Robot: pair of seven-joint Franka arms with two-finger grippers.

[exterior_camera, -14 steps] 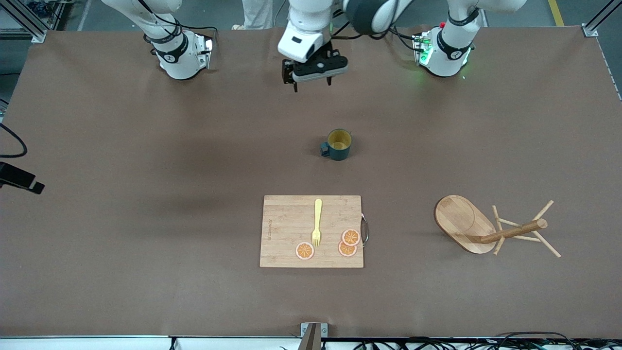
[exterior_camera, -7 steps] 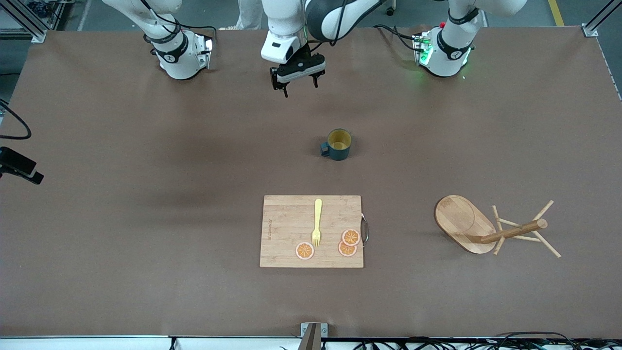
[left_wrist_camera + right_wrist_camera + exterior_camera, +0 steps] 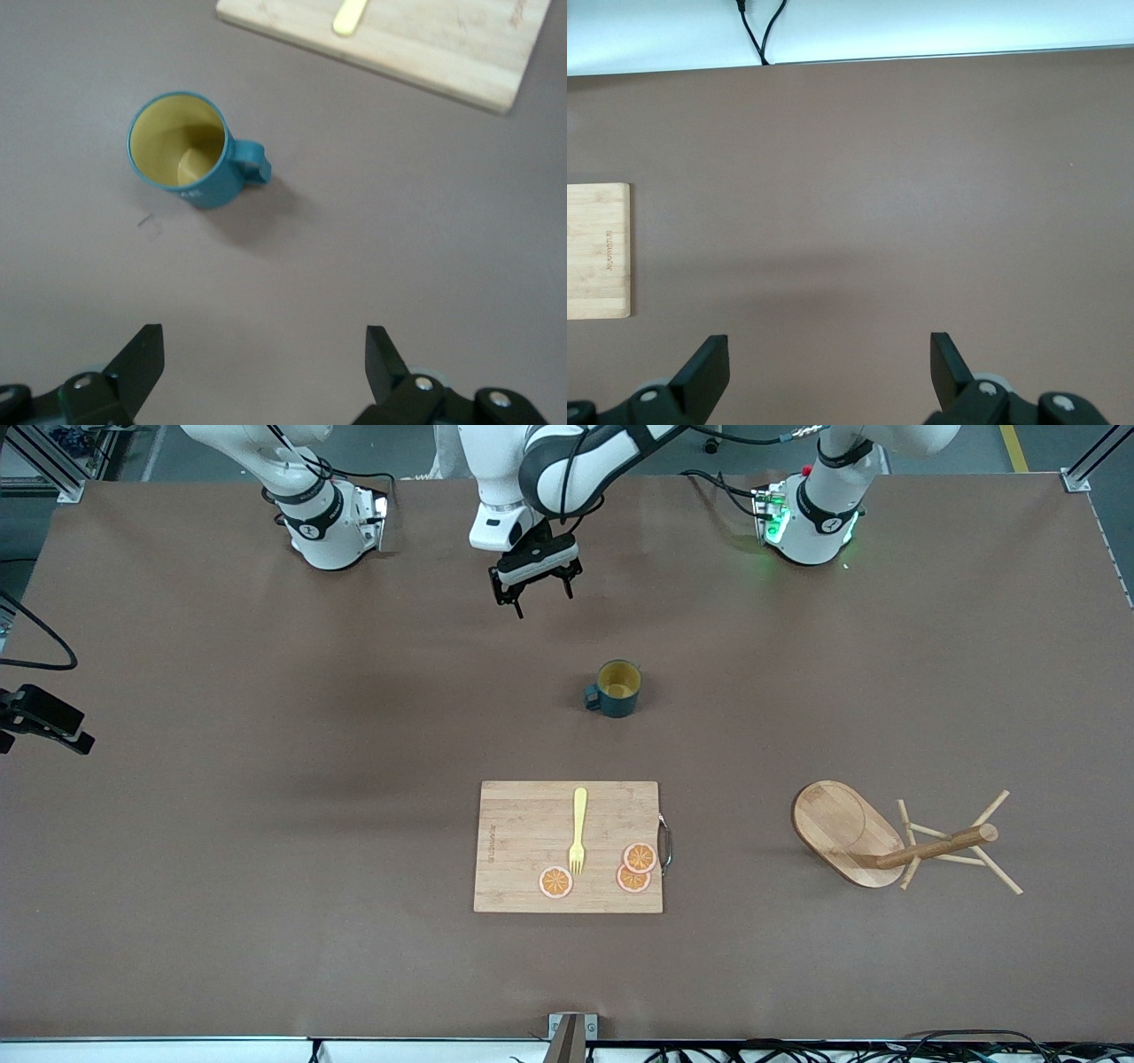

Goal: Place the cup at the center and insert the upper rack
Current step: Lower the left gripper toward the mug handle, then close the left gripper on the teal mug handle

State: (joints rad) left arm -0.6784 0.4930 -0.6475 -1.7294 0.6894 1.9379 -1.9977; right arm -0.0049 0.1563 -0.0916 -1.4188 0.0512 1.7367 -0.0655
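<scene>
Brown matte table (image 3: 266,824), both arms up.
Front: teal cup (image 3: 616,688) upright mid-table, farther from camera than the wooden board (image 3: 568,847) with its yellow fork (image 3: 578,828) and orange slices (image 3: 637,867). Rack (image 3: 895,837) upright on its base toward the left arm's end. Left gripper (image 3: 534,591) over bare table, fingers wide.
Left wrist: cup (image 3: 190,151) apart from fingers (image 3: 142,359).
Right wrist: right gripper (image 3: 829,367) fingers wide, over bare table.
</scene>
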